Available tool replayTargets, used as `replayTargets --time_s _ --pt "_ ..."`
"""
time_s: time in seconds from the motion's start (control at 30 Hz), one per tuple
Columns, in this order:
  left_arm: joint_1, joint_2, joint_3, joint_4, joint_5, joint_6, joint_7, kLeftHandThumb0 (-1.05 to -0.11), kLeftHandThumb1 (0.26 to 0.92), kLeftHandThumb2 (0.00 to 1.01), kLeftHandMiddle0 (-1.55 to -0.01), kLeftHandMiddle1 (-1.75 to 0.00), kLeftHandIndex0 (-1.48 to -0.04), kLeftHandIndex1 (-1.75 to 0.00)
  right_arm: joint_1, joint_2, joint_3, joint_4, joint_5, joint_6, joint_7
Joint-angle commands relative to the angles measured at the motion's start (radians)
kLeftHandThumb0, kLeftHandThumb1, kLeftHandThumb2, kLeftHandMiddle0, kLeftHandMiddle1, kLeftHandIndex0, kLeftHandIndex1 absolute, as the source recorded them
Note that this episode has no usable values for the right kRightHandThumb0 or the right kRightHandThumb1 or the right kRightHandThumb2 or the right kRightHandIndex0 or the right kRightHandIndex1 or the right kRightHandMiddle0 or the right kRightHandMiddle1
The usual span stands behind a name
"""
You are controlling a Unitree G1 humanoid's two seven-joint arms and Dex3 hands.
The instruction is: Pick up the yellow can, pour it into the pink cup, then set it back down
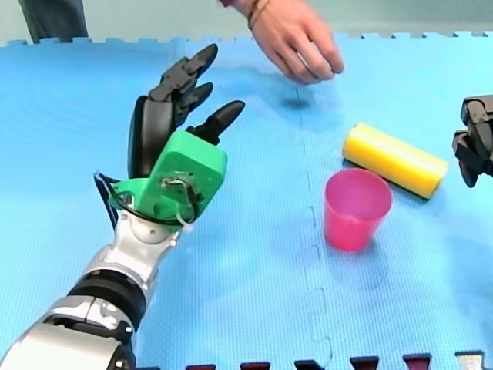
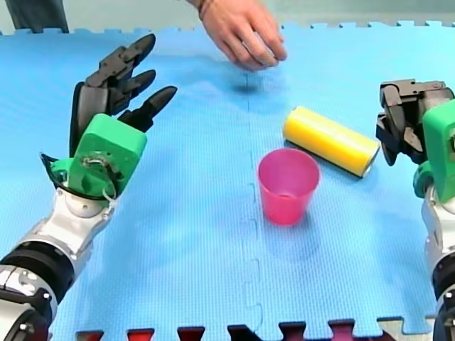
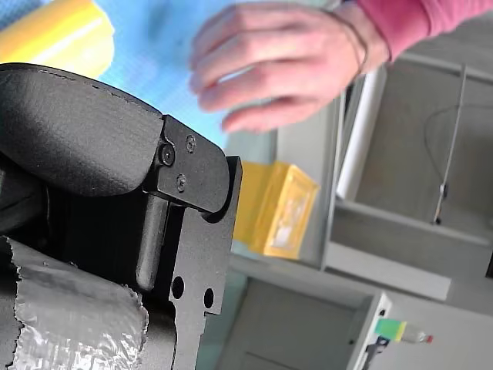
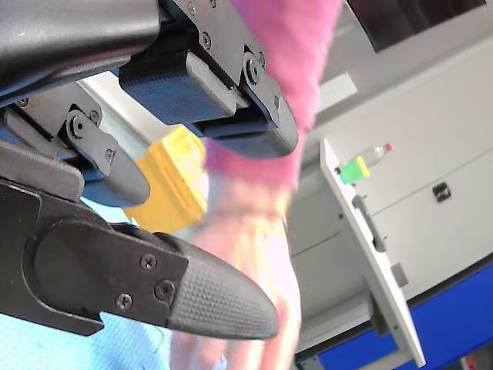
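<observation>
The yellow can (image 2: 330, 140), a plain cylinder, lies on its side, angled across the blue foam mat (image 2: 213, 270), just behind and to the right of the upright, open-topped pink cup (image 2: 287, 185), the two nearly touching.

The first head view's edge cuts off the right robot hand (image 1: 476, 139).

Left hand (image 2: 106, 92) held up at the left side, holding nothing; right hand (image 2: 405, 121) at the right edge, fingers curled, holding nothing.
</observation>
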Motion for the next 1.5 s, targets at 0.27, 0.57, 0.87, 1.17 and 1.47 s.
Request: replayTargets --time_s 0.27,0.57,0.87,1.17,1.47 --pt "0.04 0.003 0.014 -0.005 0.001 -0.007 -0.032 -0.871 0.891 0.0 -0.56 0.0 -0.45 0.0 0.002 -0.016 -0.008 -0.002 0.013 0.01 -0.003" --pt "0.055 -0.008 0.015 0.0 0.002 0.009 -0.066 -0.892 0.879 0.0 -0.52 0.0 -0.39 0.0 0.006 -0.026 -0.007 -0.008 0.016 0.02 -0.002" --pt "0.065 -0.045 0.123 0.001 -0.152 0.024 -0.281 -0.92 0.868 0.0 -0.43 0.0 -0.35 0.0 0.005 -0.036 -0.012 -0.01 0.023 0.03 0.011" --pt "0.095 -0.055 0.178 0.0 -0.22 0.027 -0.417 -1.031 0.913 0.01 -0.41 0.0 -0.34 0.0 -0.003 -0.045 -0.015 -0.007 0.025 0.043 0.017" --pt "0.141 -0.049 0.18 -0.001 -0.193 -0.018 -0.403 -1.048 0.921 0.02 -0.41 0.0 -0.34 0.0 -0.007 -0.058 -0.021 0.0 0.029 0.048 0.022"
